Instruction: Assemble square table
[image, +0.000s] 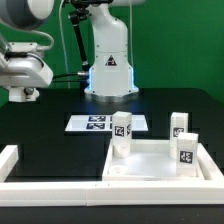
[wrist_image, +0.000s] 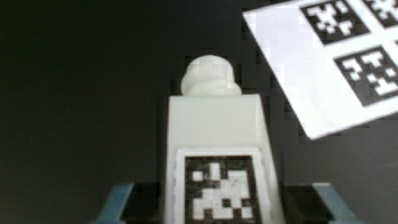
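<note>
In the wrist view a white table leg (wrist_image: 219, 130) with a black-and-white tag stands between my gripper's (wrist_image: 222, 208) blue fingers (wrist_image: 128, 200), its rounded screw tip pointing away. The gripper is shut on it. In the exterior view the gripper (image: 25, 94) hangs high at the left, well above the black table. The square white tabletop slab (image: 160, 165) lies recessed face up at the front right. Three tagged legs stand upright in its corners (image: 122, 128) (image: 180, 125) (image: 187, 148).
The marker board (image: 105, 122) lies in front of the robot base; it also shows in the wrist view (wrist_image: 338, 60). A low white border wall (image: 12, 165) runs along the front and the exterior view's left.
</note>
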